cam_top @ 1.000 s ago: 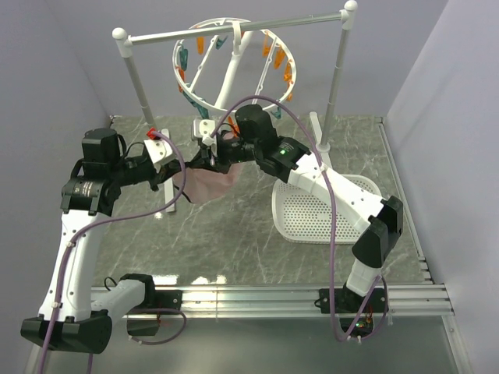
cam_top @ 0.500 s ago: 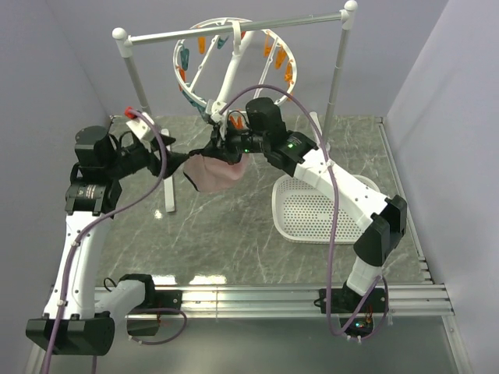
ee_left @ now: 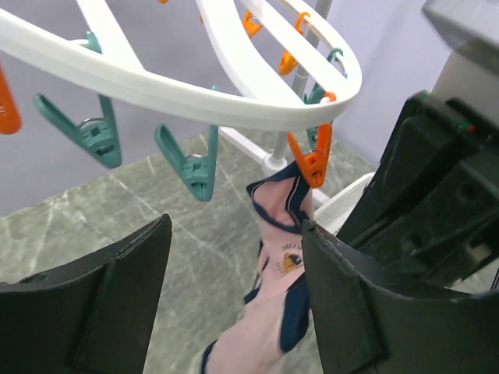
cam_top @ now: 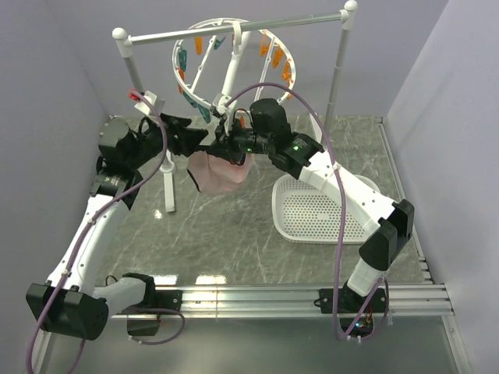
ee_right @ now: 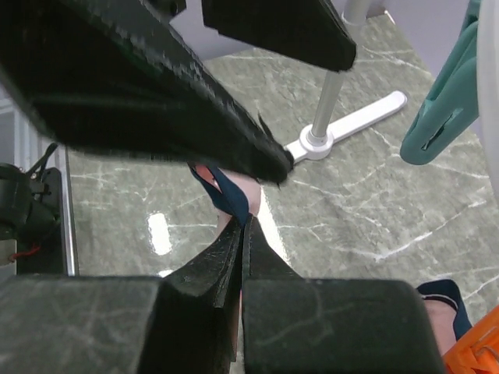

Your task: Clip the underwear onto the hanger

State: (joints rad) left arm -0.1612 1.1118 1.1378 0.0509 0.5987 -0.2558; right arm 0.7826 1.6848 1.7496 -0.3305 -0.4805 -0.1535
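Right gripper (ee_right: 242,227) is closed tight on the dark navy edging of the underwear (ee_right: 232,196), fingers together with the cloth pinched between them. The judged purpose is to carry the garment's upper edge up to the clips. Left gripper (ee_left: 234,234) stands with fingers apart, both short of the hanging cloth and gripping nothing. It appears placed to steady the fabric or work a clip. Underwear is off the table (cam_top: 234,234), just beneath the lower rim of the hanger (ee_left: 234,105). Its navy-edged top corner meets the tip of an orange clip (ee_left: 313,160); whether that clip bites the cloth or only touches it cannot be told. Teal clip (ee_left: 191,167) beside it hangs free. Long axis of the garment runs near vertical, edged top toward the ring and pink body drooping toward the table.
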